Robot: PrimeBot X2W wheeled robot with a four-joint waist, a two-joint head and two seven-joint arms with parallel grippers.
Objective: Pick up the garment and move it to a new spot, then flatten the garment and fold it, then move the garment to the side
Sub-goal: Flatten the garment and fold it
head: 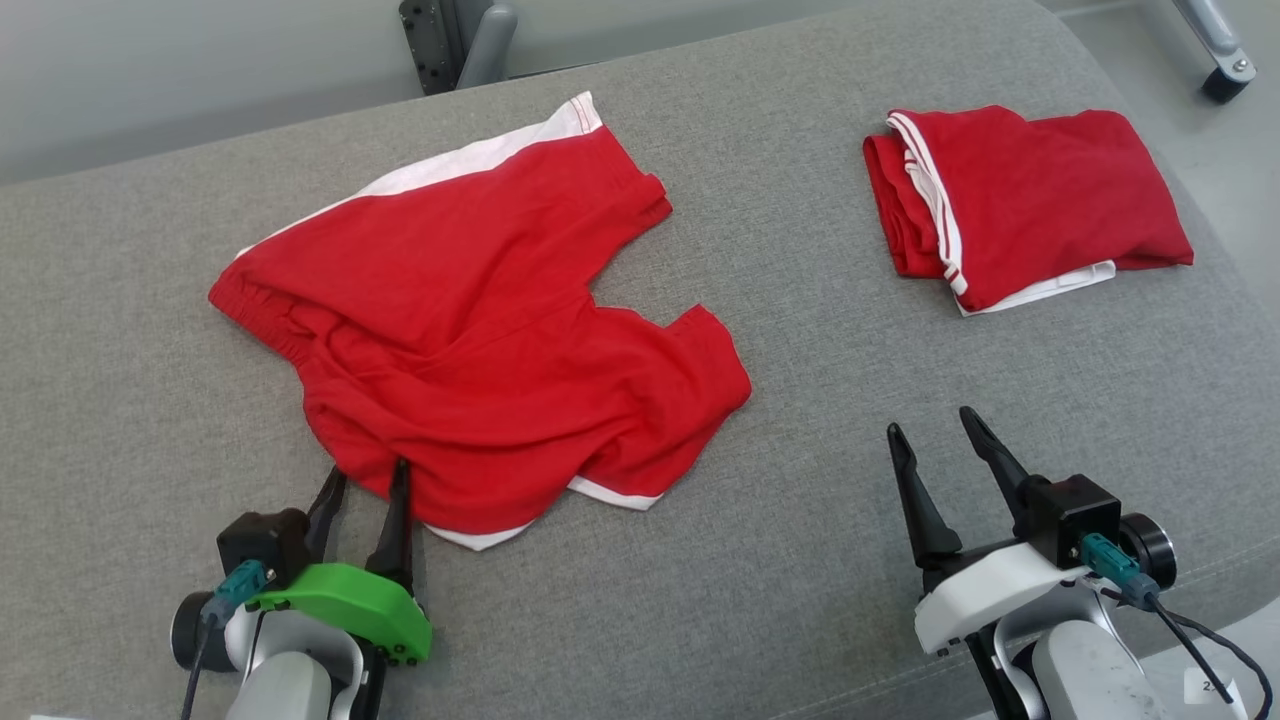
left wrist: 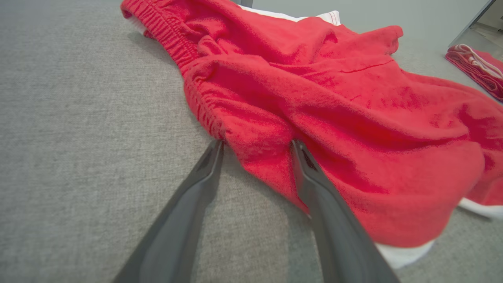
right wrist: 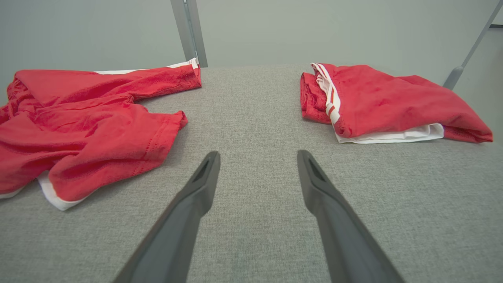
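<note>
Between the fingers of the left gripper (head: pixel 370 468), head view, the near waistband end of the garment (head: pixel 470 320) is straddled. Jaws are seen moderately apart, not closed on cloth. Beyond the tips the red shorts are spread crumpled on the grey padded surface (head: pixel 800 520), legs off to the jaws' right. The right gripper (head: pixel 929 420) is held with jaws wide over bare surface, nothing between them. A folded garment (head: pixel 1030 200) lies well ahead of its tips, slightly right.

Left wrist view: a bunched fold of the garment (left wrist: pixel 334 118) beside the elastic waistband is seen between the tips of the left gripper (left wrist: pixel 256 144), the right finger overlapping the cloth edge. The step in hand is judged to be the pick-up grasp. Tips should be kept low on the surface so the whole fold is taken, not one layer. Jaws should be shut firmly before any lift, since loose cloth could slip out.

Right wrist view: right gripper (right wrist: pixel 258 152) jaws wide, bare surface between. The garment (right wrist: pixel 78 129) is left of the tips, the folded garment (right wrist: pixel 389 102) ahead right. A second grasp at the near leg hem is suggested so the cloth is carried without dragging. The folded garment should be left undisturbed.
</note>
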